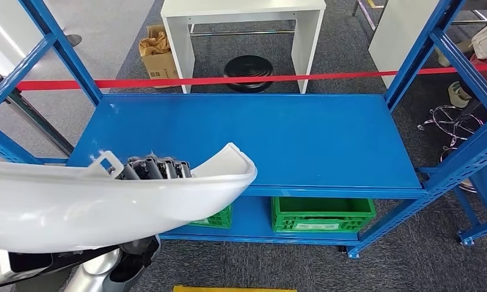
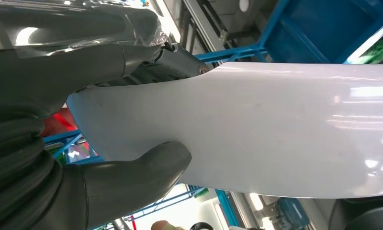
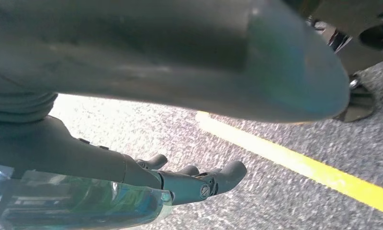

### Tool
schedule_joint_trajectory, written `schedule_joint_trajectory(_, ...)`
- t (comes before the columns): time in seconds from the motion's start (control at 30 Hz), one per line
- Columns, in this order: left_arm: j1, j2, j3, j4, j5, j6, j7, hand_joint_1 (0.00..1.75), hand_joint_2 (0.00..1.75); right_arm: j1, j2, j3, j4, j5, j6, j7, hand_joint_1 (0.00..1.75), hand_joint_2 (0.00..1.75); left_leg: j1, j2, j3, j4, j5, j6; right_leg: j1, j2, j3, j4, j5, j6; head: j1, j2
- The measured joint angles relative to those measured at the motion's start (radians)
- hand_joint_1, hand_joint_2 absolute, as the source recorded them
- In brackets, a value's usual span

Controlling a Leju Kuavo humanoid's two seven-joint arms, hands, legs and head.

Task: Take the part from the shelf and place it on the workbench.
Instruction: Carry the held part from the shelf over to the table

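The long white glossy panel (image 1: 77, 201) is clear of the blue shelf (image 1: 259, 140), my left hand (image 2: 84, 143) clamping its edge between thumb and fingers, my right hand (image 3: 189, 179) loosely open and empty; it looks light, stiff, slippery.

no readable text, cardboard box (image 1: 157, 58) label and green crate (image 1: 322, 214) label both too blurred
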Motion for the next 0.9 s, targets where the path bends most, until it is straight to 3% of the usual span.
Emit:
schedule_joint_trajectory(0.1,0.01,-0.003,0.004,-0.002,-0.001,-0.01,0.0,1.75,1.75,0.0,-0.005,0.0,0.0,-0.003,0.0,-0.005,0.0,0.0,-0.009,0.002,0.144,-0.209,0.065,0.021,0.005,-0.001,-0.016,0.0,0.019,0.006,0.0,0.0)
schedule_joint_trajectory(0.17,0.013,-0.005,0.007,-0.004,0.002,-0.017,0.0,1.75,1.75,0.0,-0.008,0.0,0.0,-0.006,0.001,-0.006,0.0,0.0,-0.018,0.004,0.189,-0.285,0.075,0.028,0.005,-0.002,-0.018,-0.002,0.032,0.018,-0.001,0.0)
schedule_joint_trajectory(0.27,0.023,-0.008,0.012,-0.002,0.006,-0.031,0.0,1.75,1.75,0.001,-0.011,-0.001,0.0,-0.014,0.009,0.003,0.0,0.0,-0.02,0.007,0.174,-0.297,0.097,0.04,0.002,-0.004,-0.023,-0.006,0.042,0.038,-0.004,0.0)
schedule_joint_trajectory(0.33,0.027,-0.012,0.013,0.002,0.01,-0.037,0.0,1.75,1.75,0.003,-0.013,-0.003,0.0,-0.021,0.014,0.012,0.0,0.0,-0.015,0.011,0.155,-0.303,0.119,0.053,0.001,-0.003,-0.044,0.044,-0.015,0.047,-0.001,0.0)
schedule_joint_trajectory(0.4,0.03,-0.015,0.012,0.01,0.01,-0.041,0.0,1.75,1.75,0.004,-0.016,-0.007,0.0,-0.031,0.017,0.017,0.0,0.0,-0.015,0.012,0.131,-0.302,0.14,0.059,0.001,-0.003,-0.082,0.168,-0.112,0.053,0.003,0.0)
schedule_joint_trajectory(0.43,0.033,-0.016,0.012,0.014,0.009,-0.042,0.0,1.75,1.75,0.004,-0.018,-0.011,0.0,-0.036,0.017,0.017,0.0,0.0,-0.016,0.013,0.118,-0.302,0.15,0.059,0.001,-0.003,-0.095,0.231,-0.143,0.056,0.004,0.0)
schedule_joint_trajectory(0.47,0.036,-0.016,0.012,0.018,0.008,-0.042,0.0,1.75,1.75,0.005,-0.019,-0.014,0.0,-0.038,0.017,0.017,0.0,0.0,-0.016,0.014,0.104,-0.301,0.161,0.059,0.002,-0.003,-0.096,0.272,-0.152,0.057,0.005,0.0)
schedule_joint_trajectory(0.5,0.038,-0.016,0.012,0.022,0.007,-0.042,0.0,1.75,1.75,0.005,-0.02,-0.017,0.0,-0.04,0.017,0.017,0.0,0.0,-0.017,0.015,0.092,-0.299,0.171,0.058,0.001,-0.003,-0.08,0.279,-0.138,0.057,0.006,0.0)
schedule_joint_trajectory(0.53,0.04,-0.016,0.012,0.025,0.007,-0.042,0.0,1.75,1.75,0.006,-0.021,-0.02,0.0,-0.04,0.017,0.017,0.0,0.0,-0.016,0.016,0.078,-0.297,0.18,0.056,0.001,-0.004,-0.048,0.251,-0.112,0.057,0.006,0.0)
schedule_joint_trajectory(0.6,0.04,-0.016,0.012,0.029,0.007,-0.045,0.0,1.75,1.75,0.005,-0.022,-0.025,0.0,-0.047,0.017,0.016,0.0,0.0,-0.018,0.016,0.056,-0.288,0.194,0.049,0.002,-0.003,0.054,0.12,-0.077,0.053,0.006,0.0)
schedule_joint_trajectory(0.67,0.038,-0.019,0.012,0.034,0.012,-0.054,0.0,1.75,1.75,0.002,-0.021,-0.032,0.0,-0.064,0.019,0.009,0.0,0.0,-0.021,0.017,0.042,-0.277,0.207,0.038,0.004,-0.002,0.128,0.006,-0.087,0.044,0.006,0.0)
schedule_joint_trajectory(0.73,0.034,-0.024,0.011,0.043,0.021,-0.067,0.0,1.75,1.75,0.001,-0.018,-0.044,0.0,-0.083,0.022,0.001,0.0,0.0,-0.022,0.017,0.034,-0.275,0.222,0.027,0.006,-0.001,0.135,-0.023,-0.097,0.03,0.005,0.0)
schedule_joint_trajectory(0.8,0.029,-0.027,0.008,0.055,0.027,-0.076,0.0,1.75,1.75,0.002,-0.015,-0.056,0.001,-0.095,0.024,-0.005,0.0,0.0,-0.02,0.014,0.021,-0.26,0.203,0.016,0.004,-0.004,0.119,-0.025,-0.083,0.011,0.005,0.0)
schedule_joint_trajectory(0.83,0.026,-0.028,0.007,0.061,0.029,-0.078,0.0,1.75,1.75,0.002,-0.013,-0.06,0.001,-0.097,0.025,-0.006,0.0,0.0,-0.018,0.012,0.009,-0.231,0.169,0.01,0.002,-0.006,0.109,-0.026,-0.073,0.002,0.004,0.0)
schedule_joint_trajectory(0.9,0.023,-0.028,0.004,0.07,0.032,-0.079,0.0,1.75,1.75,0.001,-0.012,-0.067,0.001,-0.1,0.026,-0.008,0.0,0.0,-0.015,0.01,-0.026,-0.115,0.072,0.0,0.002,-0.007,0.084,-0.025,-0.051,-0.007,0.001,0.0)
